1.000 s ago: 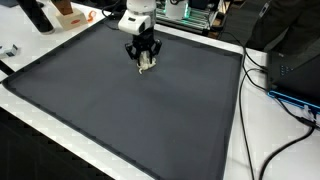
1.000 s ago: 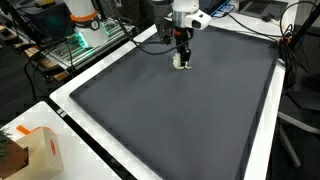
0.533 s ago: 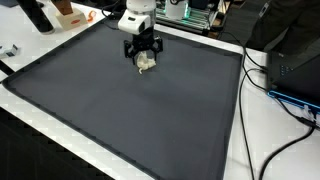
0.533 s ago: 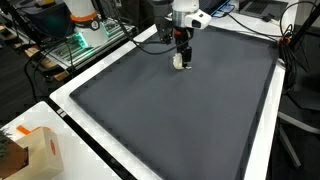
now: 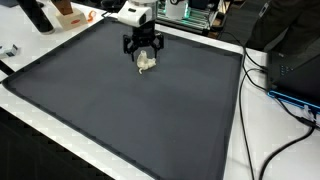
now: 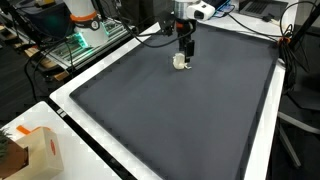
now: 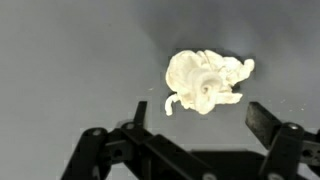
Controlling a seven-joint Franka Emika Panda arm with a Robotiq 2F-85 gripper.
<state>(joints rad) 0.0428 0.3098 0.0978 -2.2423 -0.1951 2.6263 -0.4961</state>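
Hand point(image 5: 144, 50) now spread wide and empty, risen off the crumpled white wad point(image 5: 146, 63); a second ago it sat lower, jaws narrower around it. Wad lies loose on the dark mat point(image 5: 150, 115), far end of the worktop. Release looks complete.

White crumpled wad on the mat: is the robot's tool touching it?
Apart. The wrist view shows the open tool clear of the wad, with dark mat showing between them.

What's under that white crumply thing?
The white crumpled lump sits on the dark grey mat. The patch right beneath is covered, so it cannot be seen. The open gripper hangs above.
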